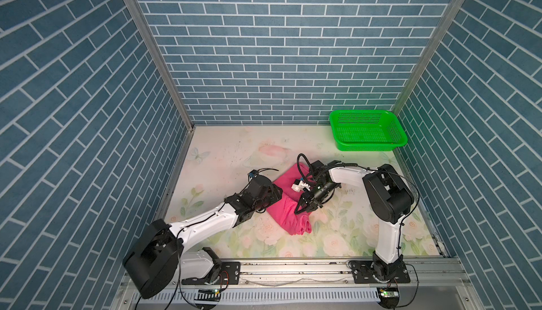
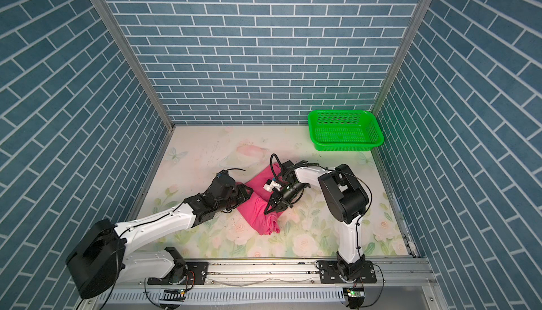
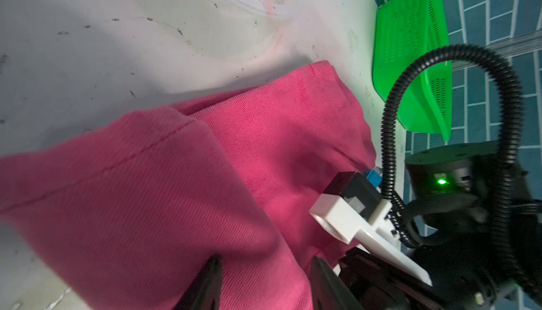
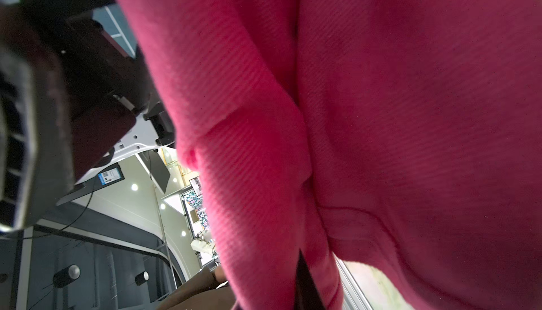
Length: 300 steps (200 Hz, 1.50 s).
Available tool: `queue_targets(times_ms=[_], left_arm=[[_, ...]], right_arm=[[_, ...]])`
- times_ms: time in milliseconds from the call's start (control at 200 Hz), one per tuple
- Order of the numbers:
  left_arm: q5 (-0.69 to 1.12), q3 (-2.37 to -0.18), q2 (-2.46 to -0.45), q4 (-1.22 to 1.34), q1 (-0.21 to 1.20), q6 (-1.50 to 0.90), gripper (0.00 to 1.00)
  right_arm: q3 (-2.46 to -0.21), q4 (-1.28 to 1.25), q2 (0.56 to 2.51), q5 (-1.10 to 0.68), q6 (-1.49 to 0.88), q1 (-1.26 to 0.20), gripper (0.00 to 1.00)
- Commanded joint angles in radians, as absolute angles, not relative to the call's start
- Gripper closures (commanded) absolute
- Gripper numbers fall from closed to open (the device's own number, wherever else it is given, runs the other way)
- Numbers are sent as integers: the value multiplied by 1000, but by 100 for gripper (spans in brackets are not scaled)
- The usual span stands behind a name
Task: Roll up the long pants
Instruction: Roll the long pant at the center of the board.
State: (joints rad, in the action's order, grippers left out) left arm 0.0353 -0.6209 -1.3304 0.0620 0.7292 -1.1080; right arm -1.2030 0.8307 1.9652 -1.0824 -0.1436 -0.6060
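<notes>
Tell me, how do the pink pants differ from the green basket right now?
The long pants are magenta soft cloth, bunched in loose folds; the basket is bright green rigid mesh that holds its shape. The pants lie mid-table, while the basket stands upright in the far right corner against the walls. Both rest on the floral table.

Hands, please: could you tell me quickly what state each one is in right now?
Left hand: open, over the long pants.
Right hand: nearly closed, down at the long pants.
</notes>
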Motion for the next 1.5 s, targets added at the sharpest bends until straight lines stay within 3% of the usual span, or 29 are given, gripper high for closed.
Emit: queue_targets(times_ms=[0, 60, 100, 200, 345, 590, 805, 1150, 1315, 1495], left_arm=[[45, -639, -1432, 149, 715, -1039, 48], [53, -654, -1488, 185, 710, -1029, 48], [62, -665, -1522, 204, 709, -1022, 48], [74, -706, -1603, 232, 707, -1001, 48], [105, -759, -1711, 285, 702, -1000, 47], [176, -856, -1900, 399, 685, -1075, 48], [190, -950, -1921, 332, 623, -991, 48], [235, -1160, -1923, 163, 456, -812, 48], [241, -1234, -1899, 128, 388, -792, 48], [285, -1296, -1735, -4, 204, -750, 48]], right_arm=[[-1188, 789, 1913, -943, -163, -581, 38], [-1176, 776, 1843, -850, -189, -565, 36], [-1175, 779, 1783, -761, -209, -557, 30], [-1249, 906, 1650, -391, -197, -597, 30], [-1387, 1126, 1581, 182, -168, -856, 30], [-1405, 1285, 1682, 648, -406, -1207, 31], [-1413, 1222, 1773, 744, -469, -1351, 32], [-1709, 1248, 1881, 708, -414, -1552, 33], [-1724, 1263, 1913, 589, -390, -1582, 33], [-1649, 1241, 1975, 588, -421, -1552, 32]])
